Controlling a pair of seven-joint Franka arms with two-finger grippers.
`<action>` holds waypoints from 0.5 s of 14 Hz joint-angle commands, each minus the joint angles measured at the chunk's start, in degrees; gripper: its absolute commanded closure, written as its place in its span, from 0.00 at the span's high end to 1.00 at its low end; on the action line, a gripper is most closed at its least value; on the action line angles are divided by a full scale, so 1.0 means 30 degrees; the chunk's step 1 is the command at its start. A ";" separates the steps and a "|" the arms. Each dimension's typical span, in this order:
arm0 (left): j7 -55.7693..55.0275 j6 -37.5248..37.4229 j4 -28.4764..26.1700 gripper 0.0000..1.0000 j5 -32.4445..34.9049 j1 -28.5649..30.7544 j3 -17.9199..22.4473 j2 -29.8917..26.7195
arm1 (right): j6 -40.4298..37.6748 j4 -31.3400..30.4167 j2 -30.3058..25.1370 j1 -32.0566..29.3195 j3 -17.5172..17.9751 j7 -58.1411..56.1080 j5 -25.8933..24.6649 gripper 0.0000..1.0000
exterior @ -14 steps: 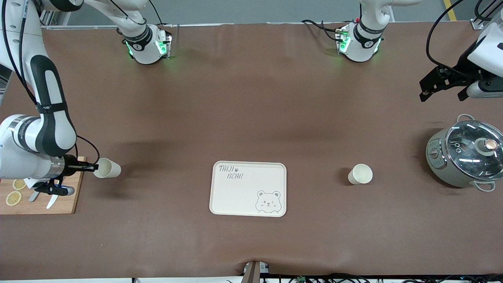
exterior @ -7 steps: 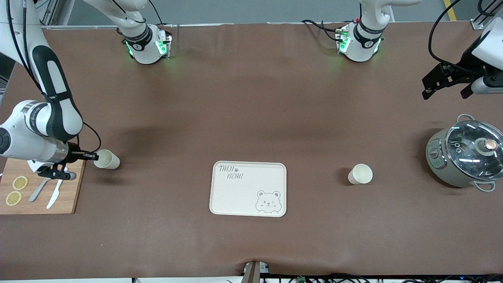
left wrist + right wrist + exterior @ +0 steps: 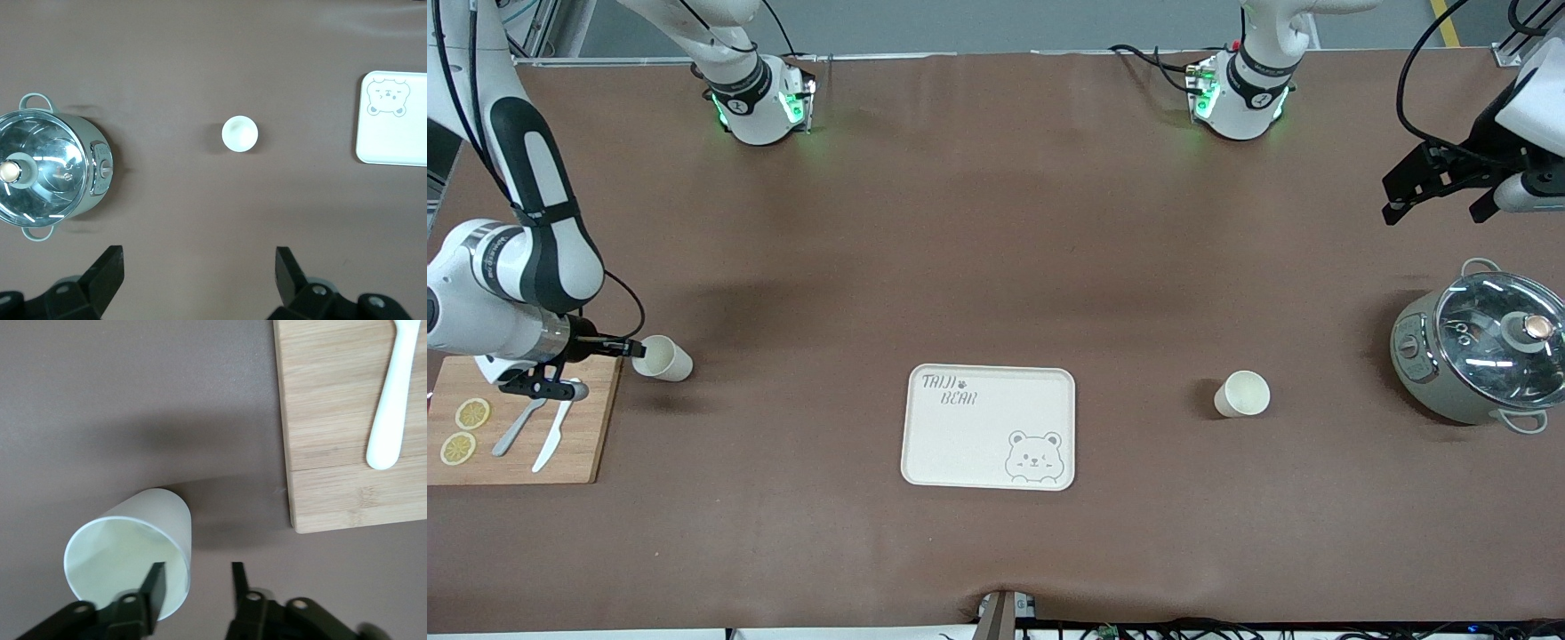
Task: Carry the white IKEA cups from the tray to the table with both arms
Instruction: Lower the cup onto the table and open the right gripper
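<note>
Cups are both sitting on the brown counter, off the tray. One cup is resting beside the wooden board, so the right tool is standing spread around its rim, letting go. The other cup is standing near the pot. The left tool is waiting spread above the counter. Both cups are looking small, plain and creamy white.

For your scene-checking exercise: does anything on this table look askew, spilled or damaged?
Nothing is spilled or damaged. One white cup beside the cutting board seems to lean, with one finger of the right gripper inside its rim. The other cup stands upright on the table, and the tray is empty.
</note>
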 commanded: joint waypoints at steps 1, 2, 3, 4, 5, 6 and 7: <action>-0.0207 -0.0276 0.0082 1.00 -0.0008 -0.0157 0.0081 0.0008 | -0.0688 0.0161 -0.0637 -0.0842 0.0432 -0.0305 -0.0410 1.00; -0.0120 -0.0480 0.0053 1.00 -0.0008 -0.0128 0.0110 0.0008 | -0.1824 0.0976 -0.0638 -0.0931 0.0432 -0.0306 -0.0410 1.00; 0.0026 -0.0743 0.0082 1.00 -0.0008 -0.0069 0.0139 0.0008 | -0.3228 0.2144 -0.0609 -0.1048 0.0432 -0.0277 -0.0410 1.00; 0.0114 -0.0804 0.0082 1.00 -0.0008 -0.0069 0.0168 -0.0021 | -0.4779 0.3490 -0.0579 -0.1195 0.0432 -0.0276 -0.0352 1.00; 0.0173 -0.0891 0.0082 1.00 -0.0008 -0.0069 0.0169 -0.0021 | -0.6361 0.4925 -0.0579 -0.1370 0.0432 -0.0276 -0.0207 1.00; 0.0232 -0.0892 0.0082 1.00 -0.0008 -0.0069 0.0169 0.0008 | -0.7363 0.5954 -0.0550 -0.1430 0.0461 -0.0305 -0.0176 1.00; 0.0175 -0.0892 0.0053 1.00 -0.0008 -0.0069 0.0169 0.0008 | -0.7779 0.6690 -0.0579 -0.1430 0.0490 -0.0248 -0.0118 1.00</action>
